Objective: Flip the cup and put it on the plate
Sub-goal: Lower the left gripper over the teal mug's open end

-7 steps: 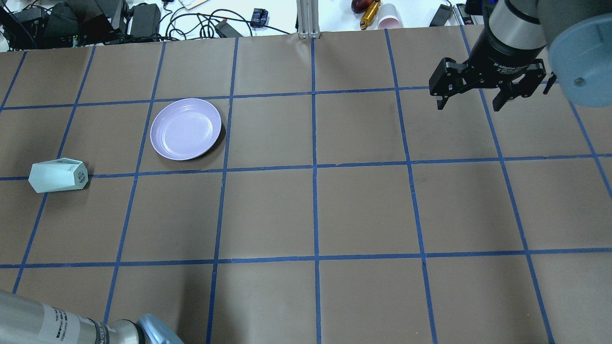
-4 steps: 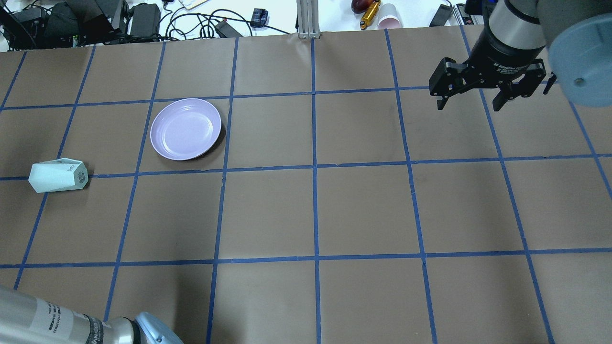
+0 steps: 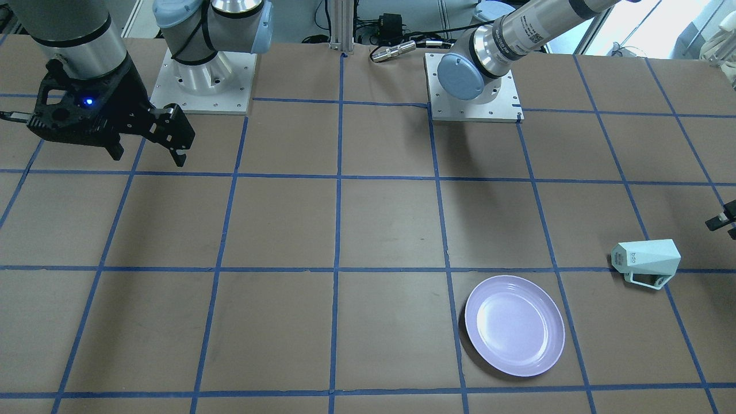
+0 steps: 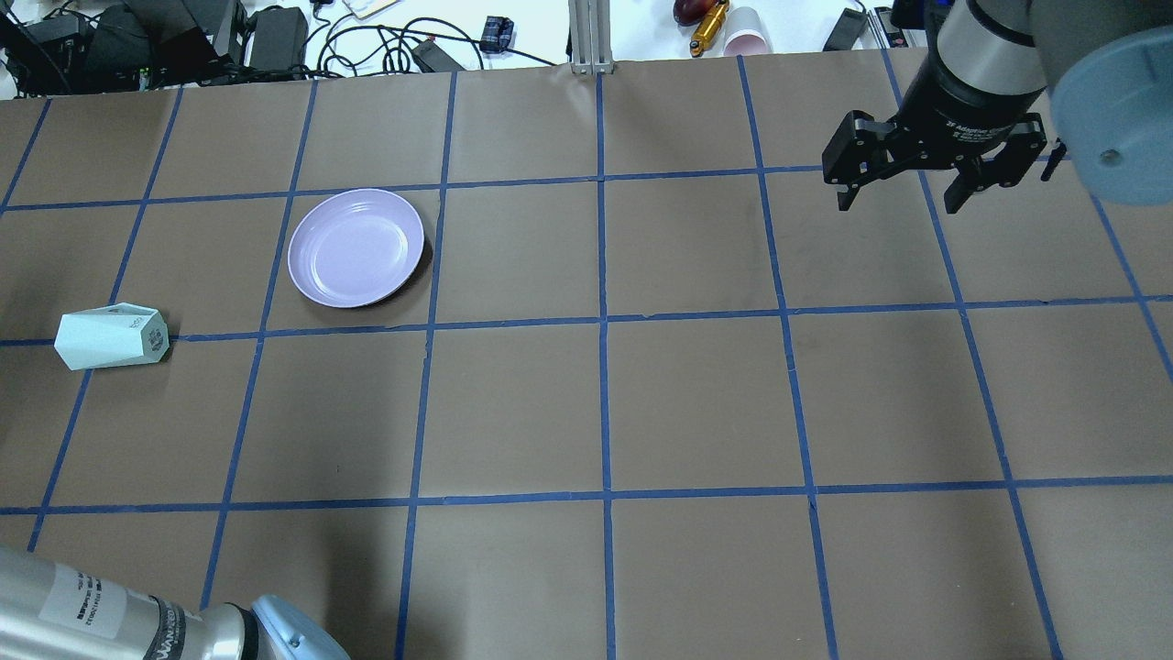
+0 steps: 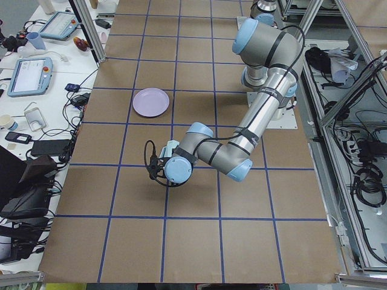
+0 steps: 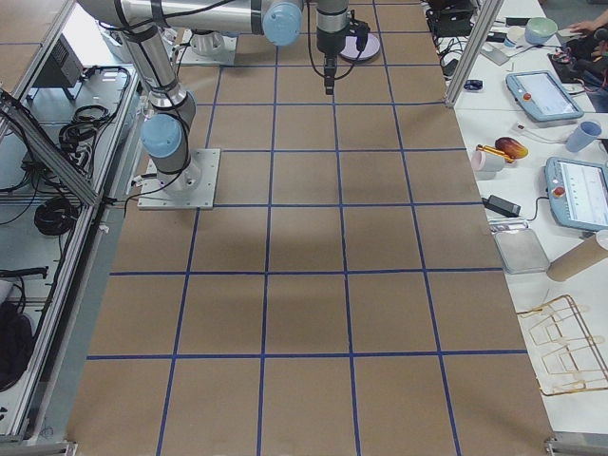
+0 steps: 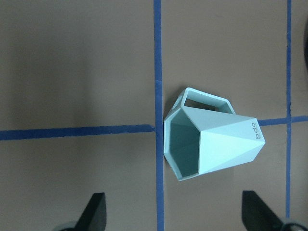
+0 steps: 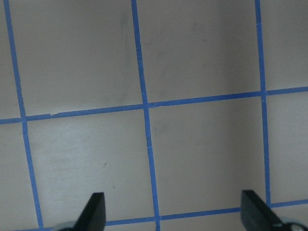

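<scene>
Lying on its side at the overhead frame's left edge, the small pale mint-green faceted cup (image 4: 112,337) was found on the brown paper-covered table (image 4: 696,403). It was set apart from the round glossy lavender plate (image 4: 356,247), up and right of it. The left gripper (image 7: 177,211) was held spread beside the cup without touching it. At upper right, the right gripper (image 4: 901,194) was held spread and empty.

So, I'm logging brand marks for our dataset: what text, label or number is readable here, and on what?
"bdo": small dark letters near the narrow end of the pale mint-green faceted cup, which lies on its side.
White print on the right arm's black wrist collar: too blurred to read.
White sticker on the left arm's silver tube: too small to read.
</scene>
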